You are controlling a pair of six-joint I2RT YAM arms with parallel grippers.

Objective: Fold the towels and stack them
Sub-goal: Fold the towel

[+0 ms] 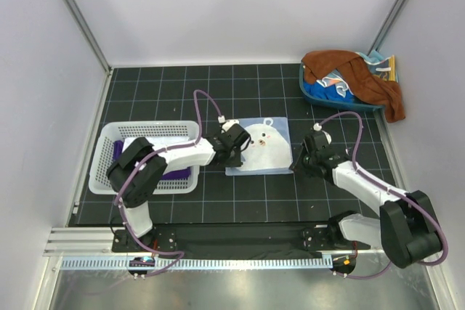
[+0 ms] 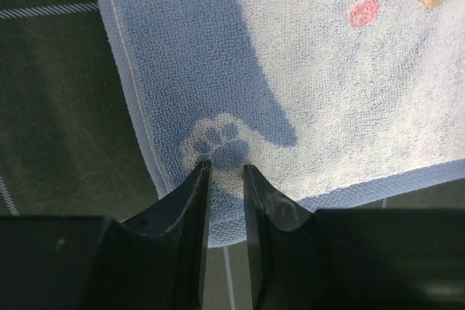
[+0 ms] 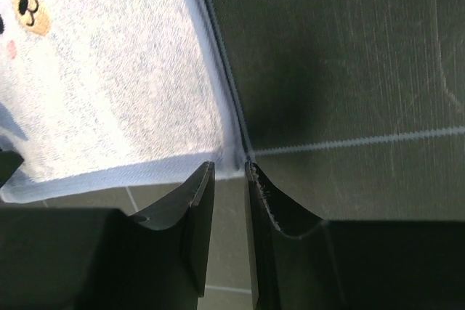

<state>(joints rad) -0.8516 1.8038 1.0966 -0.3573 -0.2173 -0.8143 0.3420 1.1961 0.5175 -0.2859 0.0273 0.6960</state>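
On the far left stands the white basket point(image 1: 145, 124), with a dark purple towel point(image 1: 174, 174) and a white towel point(image 1: 156, 141) lying inside it. Next to it, in the middle of the surface point(image 1: 240, 92), the light blue bear towel point(image 1: 265, 143) lies spread flat, face up.

My left hand point(image 2: 225, 168) is low over the near left corner of this towel, with its tips just beside the small paw print point(image 2: 218, 143). The jaws stand only a narrow gap apart. I cannot tell if they pinch the cloth or only hover on it.

My right hand point(image 3: 231, 166) is at the near right corner, and the hem runs exactly into the gap between the tips. Here too the jaws are narrow but not together, and I cannot say if the corner is caught.

At the far right, well apart, a blue tub point(image 1: 320, 94) holds the rust-brown towel point(image 1: 356, 70) and more cloth.

I judge that the step in hand is pulling the towel straight by both near corners before the first fold. The next move asks that both hands let go, then move to other parts of the towel's edge, so that the towel stays spread flat.
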